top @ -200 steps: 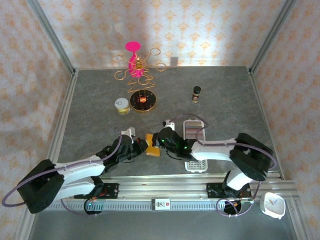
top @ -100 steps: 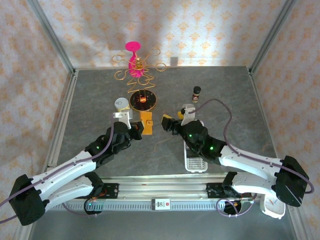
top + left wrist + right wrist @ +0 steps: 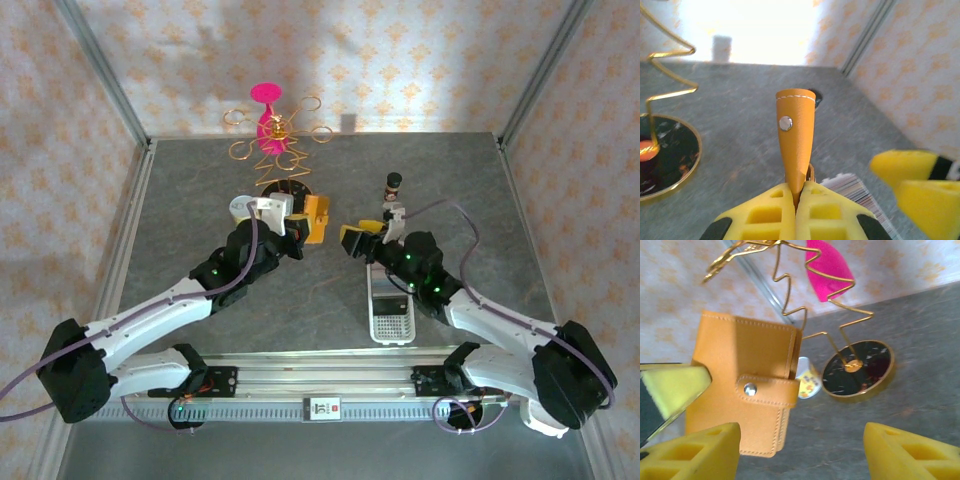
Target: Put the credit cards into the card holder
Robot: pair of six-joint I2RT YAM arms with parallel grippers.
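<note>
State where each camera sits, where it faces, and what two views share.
Top external: high behind the arms, looking down on the table; both arms show.
Left wrist: on its arm, looking along the shut left fingers pinching the card holder.
Right wrist: on its arm, facing the card holder past the open right fingers.
Shared by both wrist views: card holder, gold stand.

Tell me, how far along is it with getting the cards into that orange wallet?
Early. Done: the orange wallet is lifted. In hand: the left gripper pinches it, folded, tab looking closed; the right gripper hangs open beside it. Left: opening it and moving the cards from the white tray; none looks inserted.
</note>
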